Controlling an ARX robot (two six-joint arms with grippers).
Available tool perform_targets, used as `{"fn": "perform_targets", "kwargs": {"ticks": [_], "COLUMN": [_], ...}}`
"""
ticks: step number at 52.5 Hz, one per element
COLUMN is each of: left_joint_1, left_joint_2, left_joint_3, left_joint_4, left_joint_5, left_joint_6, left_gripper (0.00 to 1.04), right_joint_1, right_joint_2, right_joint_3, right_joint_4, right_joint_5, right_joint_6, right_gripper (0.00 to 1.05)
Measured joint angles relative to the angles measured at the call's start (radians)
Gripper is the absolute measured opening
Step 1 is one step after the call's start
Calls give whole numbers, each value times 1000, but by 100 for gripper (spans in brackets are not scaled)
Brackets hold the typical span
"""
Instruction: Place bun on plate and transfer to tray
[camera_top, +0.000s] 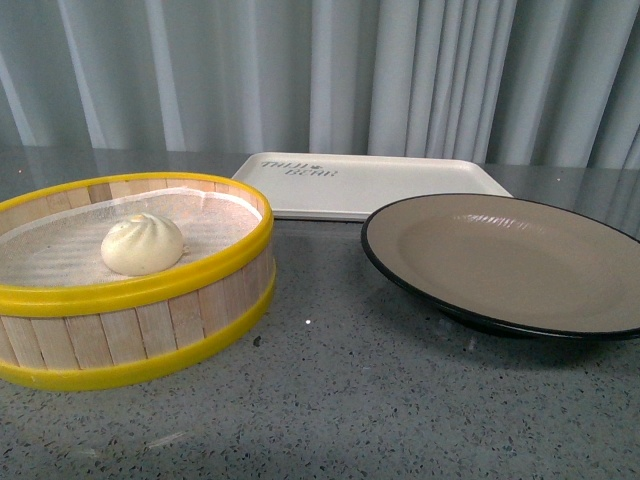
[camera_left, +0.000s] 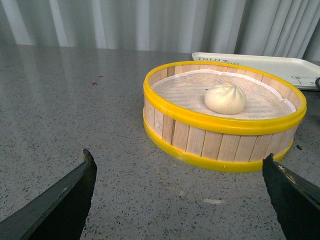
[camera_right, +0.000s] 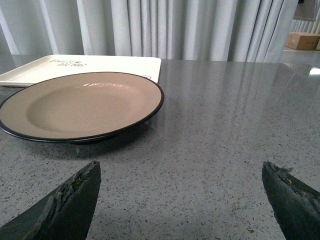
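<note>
Yellow-rimmed steamer basket (camera_top: 130, 310), wooden slats and white cloth liner, sits on the left side of the grey speckled table (camera_top: 350, 410). The bun (camera_top: 142, 244) lies inside it on the cloth, pleated top up, about at the basket's centre in the front view. Plate (camera_top: 500, 262), taupe inside with a black rim, sits right of the basket and apart from it. Off-white tray (camera_top: 380, 186) lies flat behind both. Its near edge is just behind the plate's far rim, and it has grey lettering near one far corner. Pale curtain (camera_top: 300, 70) hangs behind the table.

Left gripper (camera_left: 177, 153) is held low over the table, aimed roughly level at the basket and short of it, not touching. Its dark fingers (camera_left: 65, 200) are spread wide with nothing between them.

Right gripper (camera_right: 181, 163) has the same pose, low and level. Fingers (camera_right: 70, 200) are spread wide, gripping nothing. The plate lies ahead and off to one side of the gap, with bare tabletop straight in front. A brown box (camera_right: 302, 40) sits far back by the curtain in the right wrist view.
</note>
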Motion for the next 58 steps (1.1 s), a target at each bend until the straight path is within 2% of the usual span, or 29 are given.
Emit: {"fn": "perform_targets", "kwargs": {"ticks": [40, 43, 45, 46, 48, 52, 58], "left_joint_1": [0, -25, -65, -71, -72, -55, -29], "left_joint_2": [0, 35, 144, 199, 278, 408, 563], "left_joint_3": [0, 21, 83, 103, 129, 169, 251], "left_joint_4": [0, -62, -190, -201, -186, -104, 69], "left_joint_5": [0, -66, -214, -262, -275, -221, -136], "left_joint_6": [0, -47, -151, -205, -252, -312, -302], "left_gripper": [98, 98, 98, 98, 98, 98, 98], "right_joint_1": [0, 0, 0, 0, 0, 0, 0], "right_joint_2": [0, 0, 0, 0, 0, 0, 0], "right_joint_3": [0, 0, 0, 0, 0, 0, 0], "right_joint_4": [0, 0, 0, 0, 0, 0, 0], "right_joint_5": [0, 0, 0, 0, 0, -1, 1], "right_joint_6": [0, 0, 0, 0, 0, 0, 0], "right_gripper": [96, 96, 96, 96, 96, 96, 96]}}
